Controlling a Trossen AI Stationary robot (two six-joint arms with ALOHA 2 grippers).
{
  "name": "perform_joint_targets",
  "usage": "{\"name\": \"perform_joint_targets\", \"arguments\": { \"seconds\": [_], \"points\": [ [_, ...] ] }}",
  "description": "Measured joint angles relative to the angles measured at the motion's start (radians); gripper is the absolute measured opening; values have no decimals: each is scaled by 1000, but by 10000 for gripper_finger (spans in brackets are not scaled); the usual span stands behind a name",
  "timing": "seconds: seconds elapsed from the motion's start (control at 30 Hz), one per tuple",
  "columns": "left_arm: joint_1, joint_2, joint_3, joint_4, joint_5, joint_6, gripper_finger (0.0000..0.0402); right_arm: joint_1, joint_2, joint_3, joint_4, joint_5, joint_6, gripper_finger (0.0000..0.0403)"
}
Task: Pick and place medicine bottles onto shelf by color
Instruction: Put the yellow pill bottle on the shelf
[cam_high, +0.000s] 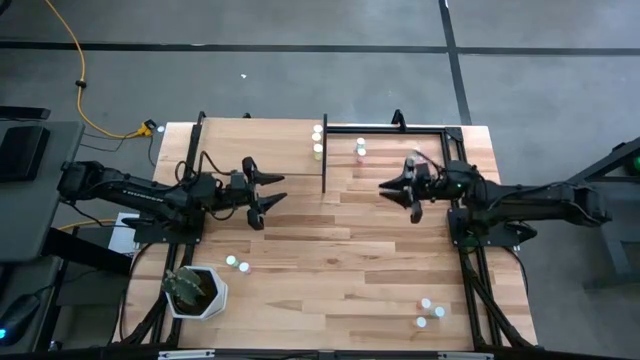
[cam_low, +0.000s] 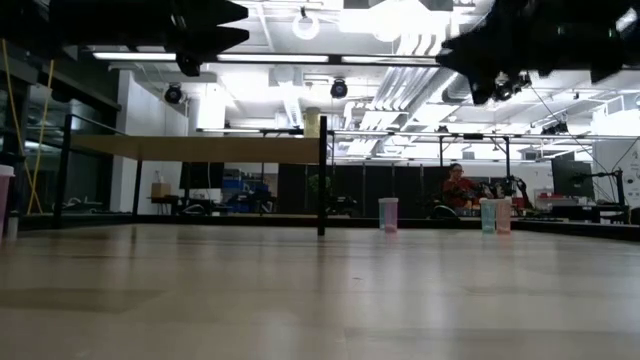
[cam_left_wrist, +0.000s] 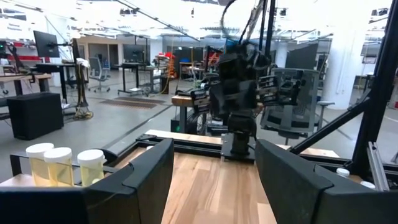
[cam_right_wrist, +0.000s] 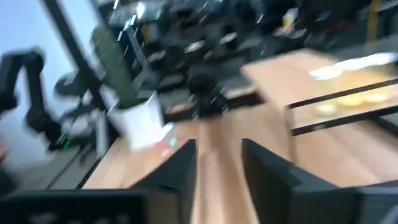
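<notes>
Both grippers hang mid-frame over the table (cam_high: 330, 250), empty: left gripper (cam_high: 268, 190) spread wide, right gripper (cam_high: 400, 190) with a narrow gap between its fingers. Bottles (cam_high: 318, 141) are tiny dots, yellowish ones stacked at the shelf (cam_high: 255, 150) edge top-center, pale ones (cam_high: 236, 265) lower left by the plant pot (cam_high: 197, 291), more (cam_high: 430, 312) lower right. Shelf's a plain light board on black posts.

On the counter (cam_high: 330, 260) stand three yellowish bottles (cam_high: 318, 140) in a row at the shelf (cam_high: 262, 150) edge, two more beside them (cam_high: 360, 149), two near the potted plant (cam_high: 195, 291), three in a far corner cluster (cam_high: 430, 312), and two robot arms.
</notes>
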Motion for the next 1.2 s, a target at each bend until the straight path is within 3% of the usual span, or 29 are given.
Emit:
{"name": "perform_joint_targets", "arguments": {
  "seconds": [0.13,0.23,0.37,0.47,0.67,0.83,0.97,1.2],
  "points": [
    [0,0,0,-1,-2,-2,216,130,40,200,-365,4,21,194],
    [0,0,0,-1,-3,-3,216,235,97,352,-697,40,135,227],
    [0,0,0,21,-4,-1,216,413,186,496,-1072,135,448,235],
    [0,0,0,45,-4,12,216,575,246,543,-1246,152,731,236],
    [0,0,0,47,-4,10,216,891,356,580,-1299,157,1261,236],
    [0,0,0,46,-4,-13,216,1060,496,653,-1307,167,1542,236],
    [-3,0,0,39,-3,-29,216,1116,627,760,-1358,156,1598,236],
    [-3,0,1,40,-4,-39,216,1095,795,934,-1476,123,1556,236]
  ]
}}
